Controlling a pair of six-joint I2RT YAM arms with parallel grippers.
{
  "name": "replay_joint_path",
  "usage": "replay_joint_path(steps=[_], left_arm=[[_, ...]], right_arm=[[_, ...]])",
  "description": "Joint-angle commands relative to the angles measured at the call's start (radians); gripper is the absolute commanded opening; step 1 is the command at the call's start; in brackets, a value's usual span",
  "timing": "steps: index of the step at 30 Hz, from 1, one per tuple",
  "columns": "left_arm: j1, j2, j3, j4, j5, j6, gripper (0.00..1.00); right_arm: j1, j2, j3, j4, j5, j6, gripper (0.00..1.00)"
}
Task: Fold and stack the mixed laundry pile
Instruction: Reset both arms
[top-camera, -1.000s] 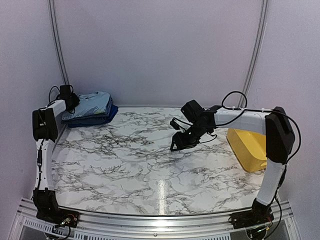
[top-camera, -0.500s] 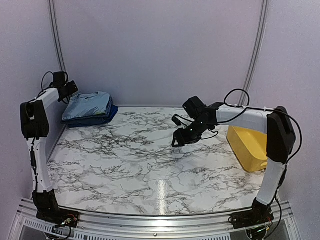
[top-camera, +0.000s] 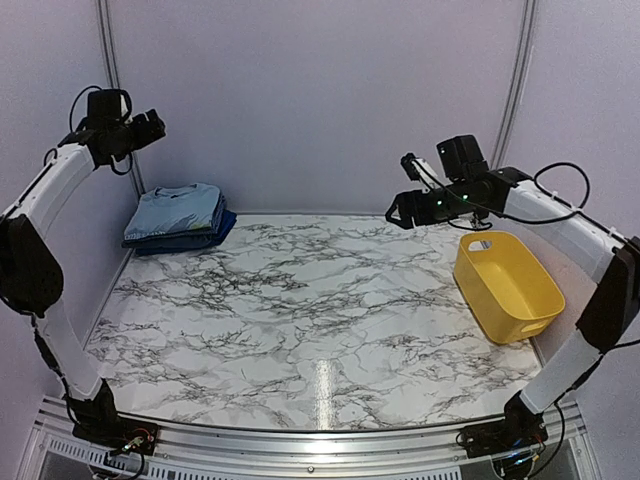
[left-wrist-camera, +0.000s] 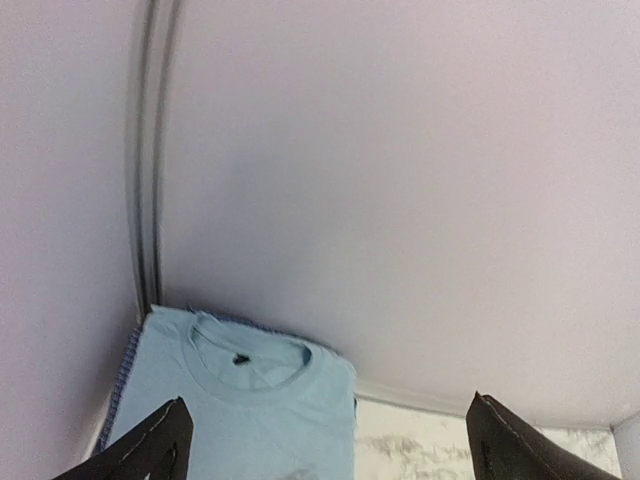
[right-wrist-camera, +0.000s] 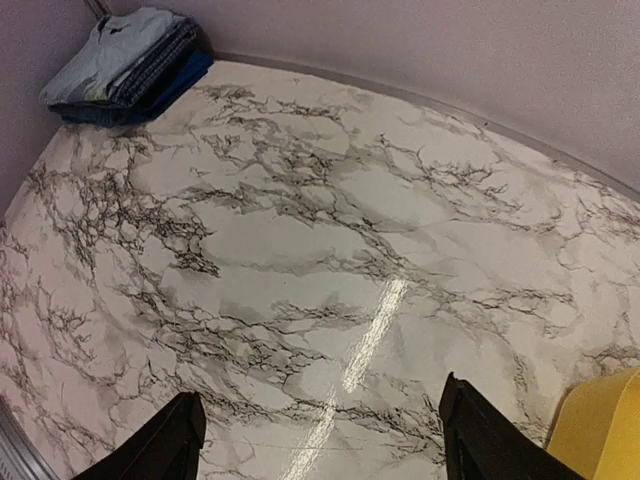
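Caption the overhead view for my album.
Folded laundry stack at far left, yellow tub at right; left end effector and right end effector raised, open.

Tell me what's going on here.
Two robot arms are working on laundry. The clothes sit folded in a stack in the far left corner of the table, a light-blue T-shirt on top. The left gripper hangs open above the stack, holding nothing. The right gripper is open too, raised over the table's right side near the yellow tub, which looks empty.
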Motion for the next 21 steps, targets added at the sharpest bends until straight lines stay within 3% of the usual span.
replay_joint_path(steps=[1,4,14,21], left_arm=[[-0.141,-0.09,-0.102,-0.178,-0.018,0.091,0.99],[-0.216,-0.175,-0.229,-0.188,-0.042,0.085,0.99],[-0.486,-0.325,-0.646,-0.168,-0.158,-0.031,0.99],[-0.603,-0.385,-0.852,-0.065,-0.204,-0.14,0.99]], right_arm=[[-0.029,-0.121,-0.073,0.043,0.012,-0.023,0.8],[-0.032,-0.186,-0.175,0.081,-0.013,0.018,0.85],[-0.032,-0.337,-0.575,0.247,-0.124,0.182,0.88],[-0.032,-0.384,-0.717,0.344,-0.156,0.213,0.88]])
